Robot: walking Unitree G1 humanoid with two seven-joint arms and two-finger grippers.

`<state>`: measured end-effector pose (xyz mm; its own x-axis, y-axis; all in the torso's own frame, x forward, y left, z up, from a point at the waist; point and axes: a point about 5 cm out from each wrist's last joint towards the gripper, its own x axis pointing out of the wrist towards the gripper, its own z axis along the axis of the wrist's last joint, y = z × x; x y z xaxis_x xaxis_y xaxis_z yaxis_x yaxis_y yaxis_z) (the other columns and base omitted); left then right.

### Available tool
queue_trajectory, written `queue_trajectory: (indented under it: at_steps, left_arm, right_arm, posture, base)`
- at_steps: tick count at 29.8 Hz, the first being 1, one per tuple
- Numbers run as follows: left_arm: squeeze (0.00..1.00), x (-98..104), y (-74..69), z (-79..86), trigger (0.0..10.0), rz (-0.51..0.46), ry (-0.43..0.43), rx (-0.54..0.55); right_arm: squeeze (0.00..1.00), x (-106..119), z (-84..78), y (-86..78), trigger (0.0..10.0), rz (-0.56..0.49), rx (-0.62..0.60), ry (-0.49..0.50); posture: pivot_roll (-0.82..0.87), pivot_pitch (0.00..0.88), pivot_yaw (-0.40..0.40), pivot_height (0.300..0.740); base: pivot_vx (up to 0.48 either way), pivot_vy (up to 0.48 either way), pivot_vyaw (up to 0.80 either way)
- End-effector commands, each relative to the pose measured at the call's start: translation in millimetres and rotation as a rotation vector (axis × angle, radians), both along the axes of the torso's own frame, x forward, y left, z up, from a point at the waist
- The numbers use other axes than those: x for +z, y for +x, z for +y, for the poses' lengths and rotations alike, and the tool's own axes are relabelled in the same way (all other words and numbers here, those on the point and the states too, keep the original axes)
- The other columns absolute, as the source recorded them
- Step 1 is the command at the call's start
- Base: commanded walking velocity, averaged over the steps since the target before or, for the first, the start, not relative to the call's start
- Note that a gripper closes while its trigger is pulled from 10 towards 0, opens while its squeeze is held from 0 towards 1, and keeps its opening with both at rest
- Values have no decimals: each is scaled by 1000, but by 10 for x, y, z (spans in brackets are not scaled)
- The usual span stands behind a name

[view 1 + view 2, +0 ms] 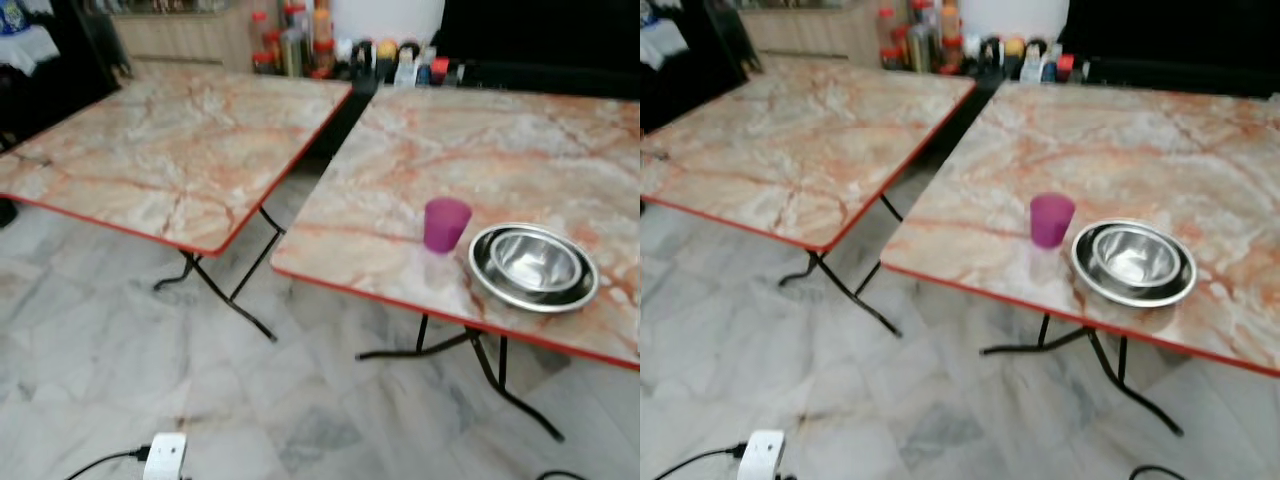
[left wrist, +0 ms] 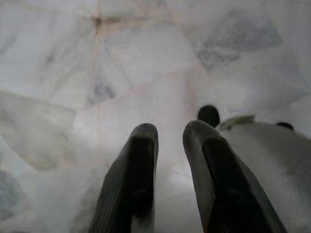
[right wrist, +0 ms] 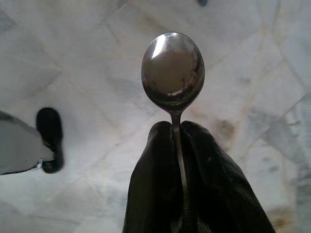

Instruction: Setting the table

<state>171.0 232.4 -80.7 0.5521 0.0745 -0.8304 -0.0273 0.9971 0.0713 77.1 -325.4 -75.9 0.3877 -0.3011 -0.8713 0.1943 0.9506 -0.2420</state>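
A purple cup [image 1: 446, 223] stands near the front edge of the right marble-topped table [image 1: 520, 150]. Just right of it rests a steel bowl [image 1: 536, 262] inside a steel plate [image 1: 482, 272]. In the right wrist view my right gripper [image 3: 177, 128] is shut on the handle of a metal spoon [image 3: 172, 73], whose bowl sticks out past the fingertips above the floor. My left gripper [image 2: 170, 133] hangs over the marble floor with a narrow gap between its fingers and nothing in them.
A second marble-topped folding table [image 1: 170, 150] stands to the left, with a narrow gap between the two. Bottles and jars [image 1: 340, 50] stand behind them. A white power strip [image 1: 165, 457] with a black cable lies on the floor in front.
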Motion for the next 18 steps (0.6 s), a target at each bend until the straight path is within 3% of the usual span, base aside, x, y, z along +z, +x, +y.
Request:
queue_trajectory:
  at_steps: [1, 11, 18]
  left_arm:
    - [0, -17, -49, 31, 10000, 24, 4, 6]
    - [0, -16, -47, 31, 10000, 22, 1, 8]
    - [0, -16, -48, 30, 10000, 23, 1, 9]
  right_arm:
    - [0, 4, -12, -14, 10000, -2, -6, -1]
    - [0, 3, -10, -17, 10000, -11, -22, 5]
    - [0, -1, -5, -22, 10000, -11, -33, 18]
  posture:
    - [-10, 52, 23, 740]
    - [-12, 56, 22, 740]
    - [-13, 57, 22, 740]
  base:
    - [0, -277, 0]
    - [0, -277, 0]
    - [0, -277, -743]
